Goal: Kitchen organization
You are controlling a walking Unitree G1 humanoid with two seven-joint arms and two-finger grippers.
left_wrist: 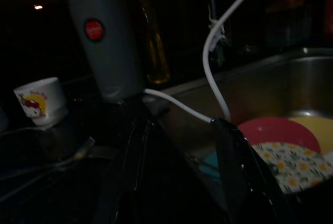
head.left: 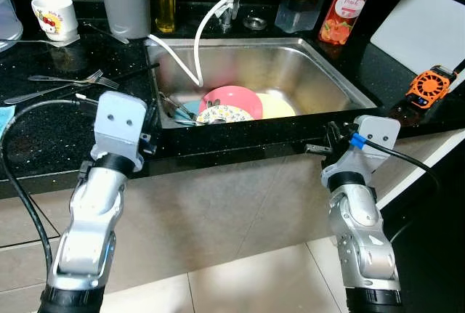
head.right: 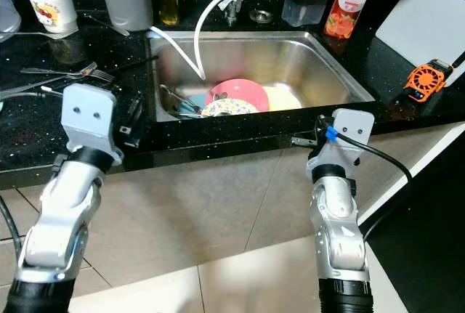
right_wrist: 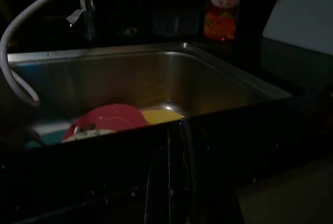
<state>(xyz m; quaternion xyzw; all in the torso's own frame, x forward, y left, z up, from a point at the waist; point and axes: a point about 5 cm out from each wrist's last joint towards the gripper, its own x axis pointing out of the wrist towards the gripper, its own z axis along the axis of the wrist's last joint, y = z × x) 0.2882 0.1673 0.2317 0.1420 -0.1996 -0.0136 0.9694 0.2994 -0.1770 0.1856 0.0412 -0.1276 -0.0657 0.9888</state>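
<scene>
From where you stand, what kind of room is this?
Very likely a home kitchen: a steel sink set in a black counter holds a pink plate, forks lie on the counter, and a mug stands behind them.

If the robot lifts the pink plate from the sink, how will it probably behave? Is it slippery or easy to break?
The pink plate leans among other dishes in the steel sink, so it may slide or clatter when pulled. It looks glossy, probably slick if wet. It seems rigid; whether it is plastic or ceramic, I cannot tell. A patterned plate overlaps it and could shift.
</scene>
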